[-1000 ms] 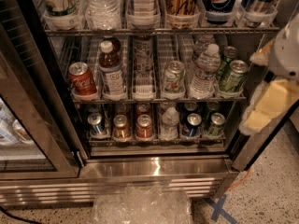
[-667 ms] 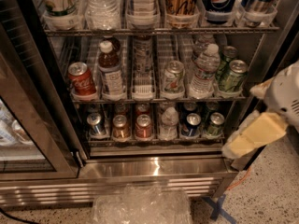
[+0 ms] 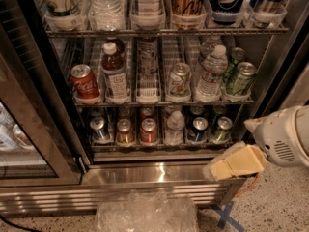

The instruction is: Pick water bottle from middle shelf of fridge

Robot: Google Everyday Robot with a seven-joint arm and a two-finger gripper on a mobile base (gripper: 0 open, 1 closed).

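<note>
The water bottle [image 3: 211, 74] stands upright on the middle shelf [image 3: 159, 102] of the fridge [image 3: 159, 174], in the lane second from the right. It is clear and ribbed, with a white cap and a pale label. My gripper [image 3: 232, 163], on a white wrist with yellowish pads, hangs at the lower right. It is in front of the fridge's steel sill, well below the bottle and slightly right of it. It holds nothing and touches nothing.
On the middle shelf are also a red cola can [image 3: 85, 83], a brown drink bottle [image 3: 115, 72], a pale can [image 3: 179, 80] and a green can [image 3: 240, 79]. Short cans fill the rack below [image 3: 145, 131]. The closed glass door [image 3: 29, 129] stands at left. A plastic bag [image 3: 145, 212] lies on the floor.
My gripper has dropped from middle-shelf height at the right edge down and leftward to the fridge's sill. Nothing on the shelves has moved.
</note>
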